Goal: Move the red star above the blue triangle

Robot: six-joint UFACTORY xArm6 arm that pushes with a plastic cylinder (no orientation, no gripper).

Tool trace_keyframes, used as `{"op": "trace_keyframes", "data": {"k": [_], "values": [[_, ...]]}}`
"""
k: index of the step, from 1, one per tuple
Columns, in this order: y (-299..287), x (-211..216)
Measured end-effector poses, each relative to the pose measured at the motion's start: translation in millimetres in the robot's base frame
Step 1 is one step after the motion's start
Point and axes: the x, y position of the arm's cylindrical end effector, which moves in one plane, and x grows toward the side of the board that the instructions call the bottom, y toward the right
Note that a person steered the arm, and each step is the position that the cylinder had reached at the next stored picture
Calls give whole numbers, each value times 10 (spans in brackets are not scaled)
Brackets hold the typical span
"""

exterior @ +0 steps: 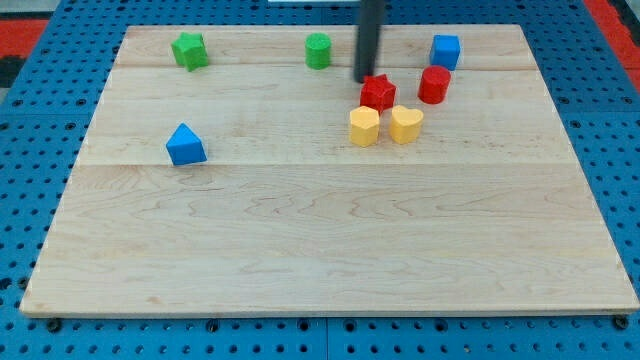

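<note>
Where board lies bare: red star [378, 93]'s left

Crowded near the top right corner of the light wooden table [330, 260]: red star block [378, 93], red cylinder block [434, 85], blue cube block [445, 50], two yellow blocks [364, 127] [405, 125] close together. Along the top edge, green star block [189, 50] and green cylinder block [318, 50], well apart. Toward the left edge, lone blue triangle block [186, 145]. Open wood across the whole bottom half and between triangle and cluster.
</note>
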Motion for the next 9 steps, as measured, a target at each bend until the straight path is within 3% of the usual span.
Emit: {"op": "trace_keyframes", "data": {"k": [3,4,6,8,9], "values": [[1056,194],[1323,450],[-564,466],[548,502],[392,792]]}}
